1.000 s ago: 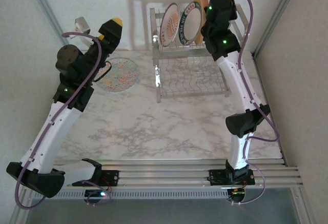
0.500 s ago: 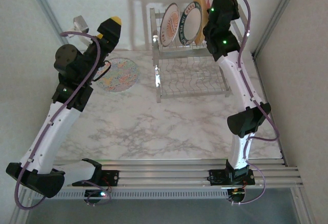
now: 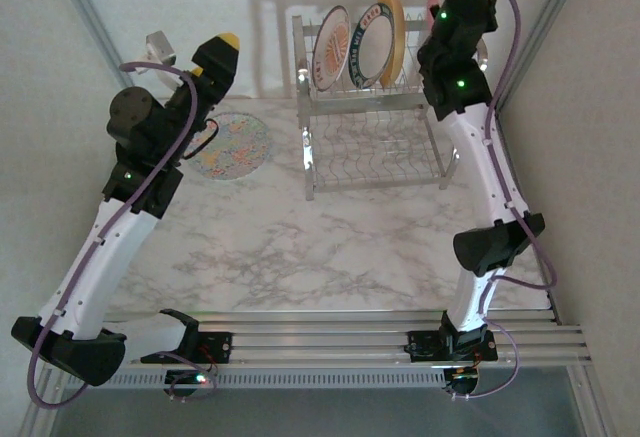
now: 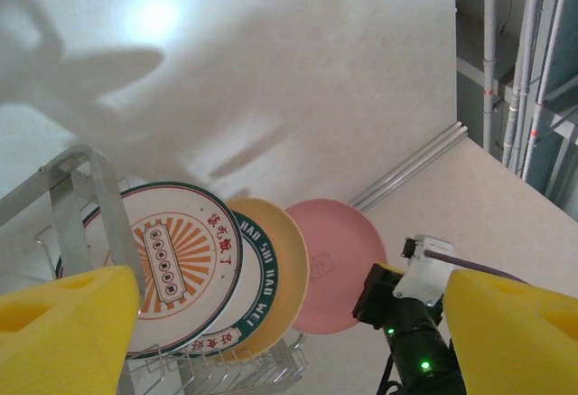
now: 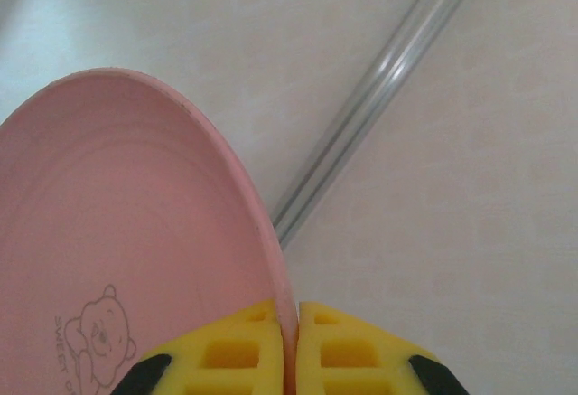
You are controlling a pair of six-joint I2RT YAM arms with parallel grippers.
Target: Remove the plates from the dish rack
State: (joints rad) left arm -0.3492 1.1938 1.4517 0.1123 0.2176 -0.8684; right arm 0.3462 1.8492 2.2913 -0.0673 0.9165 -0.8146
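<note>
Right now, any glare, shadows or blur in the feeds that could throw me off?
Top external: even light on the white marble table, soft shadows on the back wall, no blur. Left wrist: a bright hotspot on that wall, the open left claw out of focus at the bottom corners. Right wrist: sharp on the pink round plate pinched in the right claw.

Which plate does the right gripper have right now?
The pink plate, rim pinched in the right gripper; three others stand in the dish rack.
</note>
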